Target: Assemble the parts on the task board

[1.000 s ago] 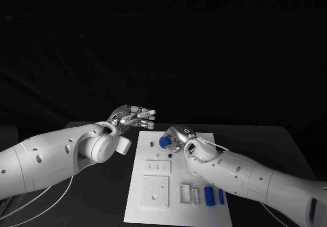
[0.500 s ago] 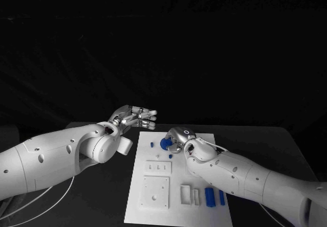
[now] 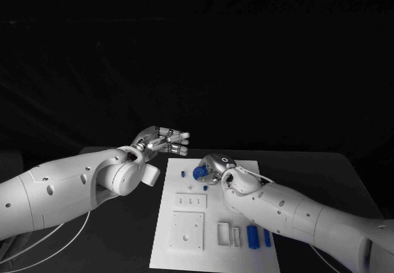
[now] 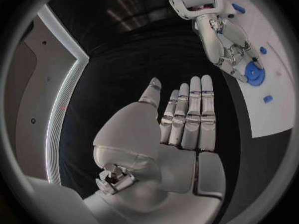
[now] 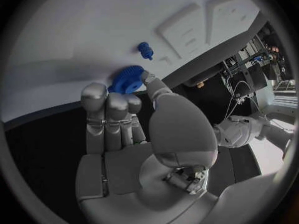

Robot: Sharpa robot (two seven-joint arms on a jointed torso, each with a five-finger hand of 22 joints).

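The white task board (image 3: 246,199) lies in the middle of the black table. At its far end sits a blue gear (image 3: 198,170) (image 5: 127,79) (image 4: 254,73). My right hand (image 3: 217,166) (image 5: 124,134) (image 4: 227,45) is down over it, pinching the gear's rim between the thumb and the fingertips (image 5: 94,92), with the gear low on the board. A small blue peg (image 5: 145,50) (image 3: 204,186) stands just beside the gear. My left hand (image 3: 161,139) (image 4: 181,124) hangs open above the table, off the board's far left corner, fingers straight and holding nothing.
Raised white blocks (image 3: 191,201) (image 3: 187,230) and a slotted holder (image 3: 223,233) sit on the board's near half. Two blue bars (image 3: 252,235) (image 3: 267,236) lie at its near right. Black table (image 3: 312,170) surrounds the board.
My right hand has settled slightly closer onto the gear. The left hand has stayed where it was.
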